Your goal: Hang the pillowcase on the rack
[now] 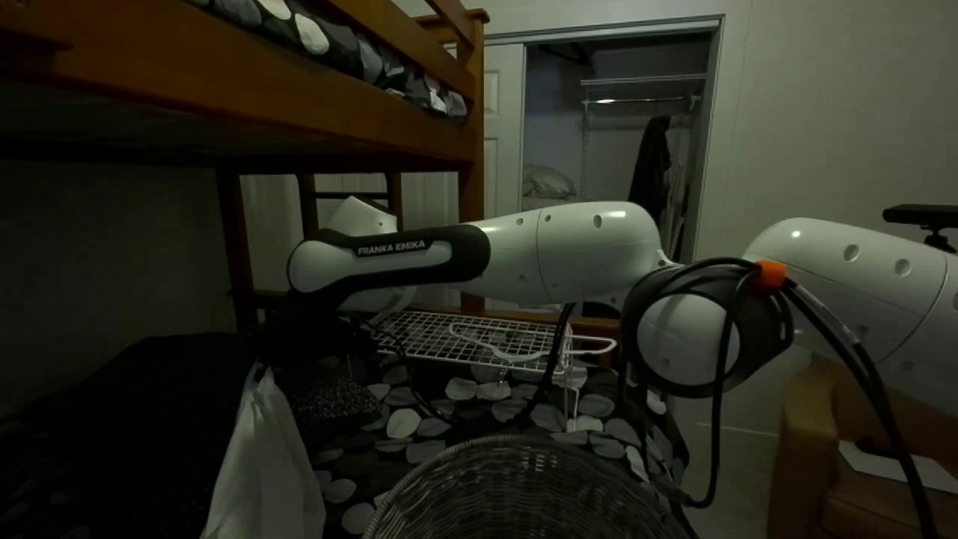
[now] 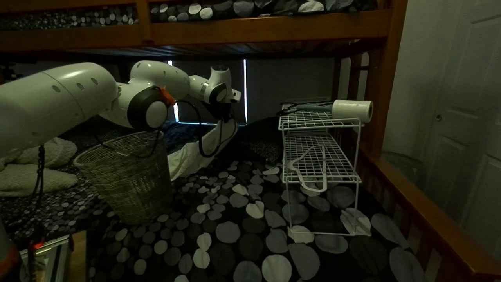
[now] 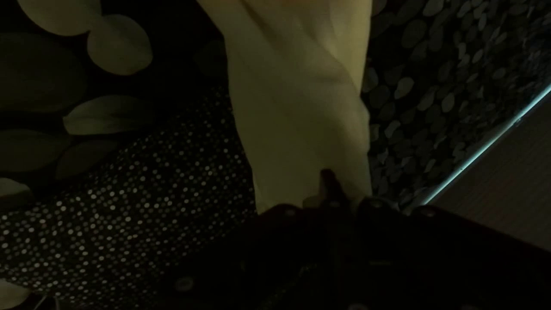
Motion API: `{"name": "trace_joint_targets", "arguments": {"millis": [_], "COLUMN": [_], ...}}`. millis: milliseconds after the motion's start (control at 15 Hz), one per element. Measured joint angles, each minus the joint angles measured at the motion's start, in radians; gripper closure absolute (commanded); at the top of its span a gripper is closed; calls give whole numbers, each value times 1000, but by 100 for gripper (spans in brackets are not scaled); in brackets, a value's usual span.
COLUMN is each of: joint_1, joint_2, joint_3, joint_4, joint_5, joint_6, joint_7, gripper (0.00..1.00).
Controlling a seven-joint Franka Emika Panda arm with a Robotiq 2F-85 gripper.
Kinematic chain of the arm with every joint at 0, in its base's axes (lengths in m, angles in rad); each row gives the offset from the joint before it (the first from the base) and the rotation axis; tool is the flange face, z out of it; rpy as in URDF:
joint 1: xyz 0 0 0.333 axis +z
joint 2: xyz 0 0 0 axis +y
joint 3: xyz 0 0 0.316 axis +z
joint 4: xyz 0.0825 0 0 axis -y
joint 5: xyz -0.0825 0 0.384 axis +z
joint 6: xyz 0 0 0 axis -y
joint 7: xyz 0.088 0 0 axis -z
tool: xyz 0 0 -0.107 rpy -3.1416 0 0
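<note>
I see the tool (image 2: 225, 118) pinched closed on the pale pillowcase's (image 1: 266, 464) upper end, well apart from the wire rack (image 2: 339, 161).

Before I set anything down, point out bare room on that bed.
In an exterior view, dotted bedding lies bare between the wicker basket and wire rack. Crowded spots: the rack, with a hanger lower down and a white roll on top; and past the basket, where the pillowcase hangs from the tool.

The creased pale pillowcase (image 2: 205, 147) hangs slanting, well apart from the white wire rack (image 2: 334, 162).
</note>
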Motion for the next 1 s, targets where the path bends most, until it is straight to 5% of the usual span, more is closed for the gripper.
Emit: {"name": "trace_joint_targets", "arguments": {"millis": [467,800,1000], "joint_1": [16,89,116], "joint_2": [-27,-78,-109], "joint_3": [-17,-152,-200], "joint_4": [-67,-246,-320], "joint_5": [-8,-35,-38], "joint_6": [27,286,337], "joint_7": [17,301,390], "gripper": [99,97,97]}}
